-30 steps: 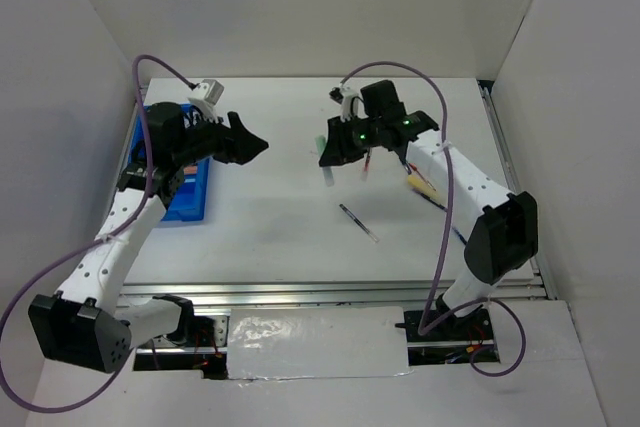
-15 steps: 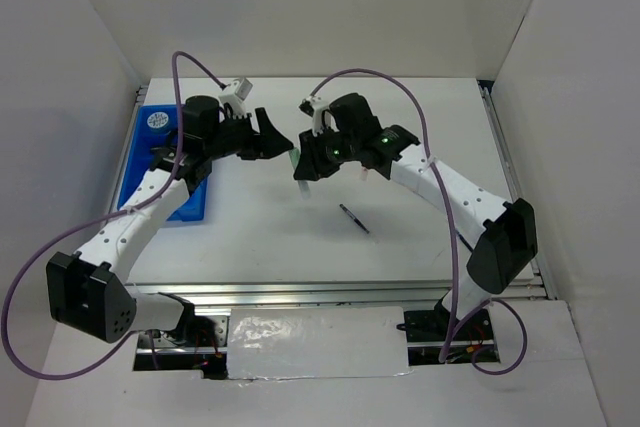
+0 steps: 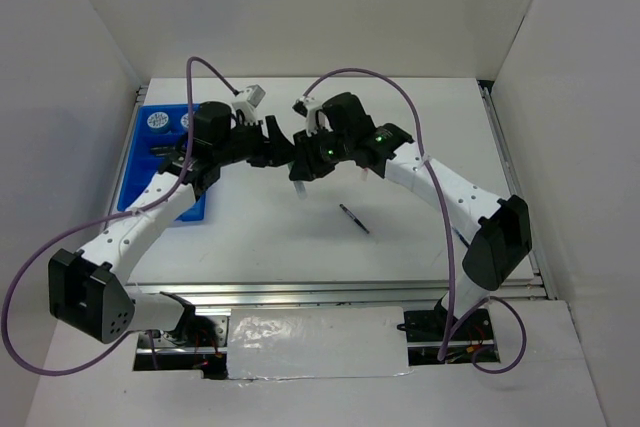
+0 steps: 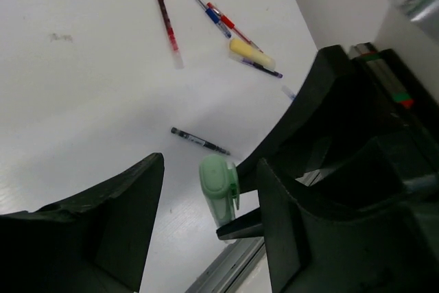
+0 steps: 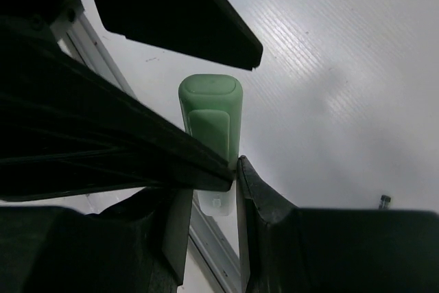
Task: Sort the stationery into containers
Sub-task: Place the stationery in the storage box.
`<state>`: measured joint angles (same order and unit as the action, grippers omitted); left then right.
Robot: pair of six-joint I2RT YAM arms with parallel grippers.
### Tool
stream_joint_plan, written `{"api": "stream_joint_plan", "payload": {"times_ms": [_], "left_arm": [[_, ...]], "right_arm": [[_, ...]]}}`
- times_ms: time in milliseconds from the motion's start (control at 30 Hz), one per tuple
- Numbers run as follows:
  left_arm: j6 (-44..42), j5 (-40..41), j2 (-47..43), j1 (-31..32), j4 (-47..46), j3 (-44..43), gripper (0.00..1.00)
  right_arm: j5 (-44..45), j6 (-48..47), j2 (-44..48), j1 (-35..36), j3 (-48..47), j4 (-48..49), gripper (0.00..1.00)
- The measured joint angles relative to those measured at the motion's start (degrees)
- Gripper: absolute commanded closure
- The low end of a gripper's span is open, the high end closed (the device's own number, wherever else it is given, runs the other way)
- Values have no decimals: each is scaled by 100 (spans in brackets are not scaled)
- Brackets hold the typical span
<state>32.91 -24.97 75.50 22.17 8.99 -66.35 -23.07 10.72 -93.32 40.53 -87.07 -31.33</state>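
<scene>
While your right claw (image 5: 236,169) pinches the green highlighter (image 5: 209,111) by its barrel, your left claw (image 4: 209,162) stands spread, one finger either side of the cap and not gripping it. Both hang over mid-table, with the blue tray (image 3: 190,209) at nine o'clock and a dark pen (image 3: 355,219) at five o'clock.

White arms (image 3: 130,232), purple cables (image 3: 380,75), apparently green lights (image 3: 329,153)

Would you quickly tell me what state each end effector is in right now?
Left end effector: open, by the green highlighter's cap.
Right end effector: closed, holding the green highlighter.
</scene>
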Motion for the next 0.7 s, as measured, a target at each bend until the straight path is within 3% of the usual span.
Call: {"api": "stream_joint_plan", "payload": {"times_ms": [200, 300, 367, 433, 467, 567, 700], "left_arm": [[-103, 22, 0, 59, 37, 164, 55], [-92, -170, -2, 15, 7, 162, 74], [-81, -391, 0, -116, 9, 162, 89], [-101, -645, 15, -293, 90, 116, 100], [-131, -813, 31, -402, 181, 63, 100], [-872, -927, 109, -870, 826, -273, 100], [-3156, -636, 315, -1963, 2044, -1056, 100]], "right_arm": [[-4, 13, -4, 11, -81, -61, 100], [2, 9, -13, 11, -79, -48, 100], [0, 11, -13, 15, -79, 9, 89], [-24, 2, -15, 33, -79, 92, 70], [-55, -20, -15, 37, -79, 136, 55], [-293, -179, 13, -85, -101, 20, 37], [-538, -474, 85, -706, -98, -251, 35]]}}
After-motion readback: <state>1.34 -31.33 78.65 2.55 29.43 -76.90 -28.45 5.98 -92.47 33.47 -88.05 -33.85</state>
